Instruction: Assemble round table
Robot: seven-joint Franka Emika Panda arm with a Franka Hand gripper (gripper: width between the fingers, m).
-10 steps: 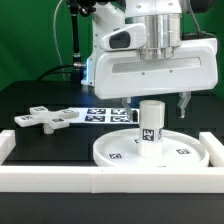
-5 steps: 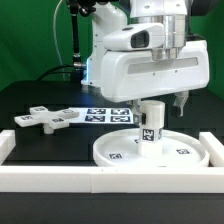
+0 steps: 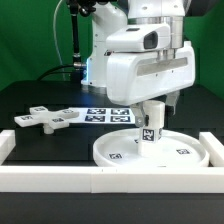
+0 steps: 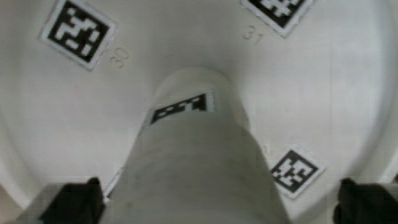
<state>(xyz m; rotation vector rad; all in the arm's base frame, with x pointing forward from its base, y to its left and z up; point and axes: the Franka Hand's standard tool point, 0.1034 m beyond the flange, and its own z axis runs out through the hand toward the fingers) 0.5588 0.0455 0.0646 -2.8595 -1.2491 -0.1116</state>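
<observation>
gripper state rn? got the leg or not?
Gripper: open, jaws spread either side of the upright leg, apparently not clamping it.

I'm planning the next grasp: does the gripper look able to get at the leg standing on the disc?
Probably yes. The gripper hangs right over the upright leg on the disc, and in the wrist view its open fingers sit either side of it, nothing between.
</observation>
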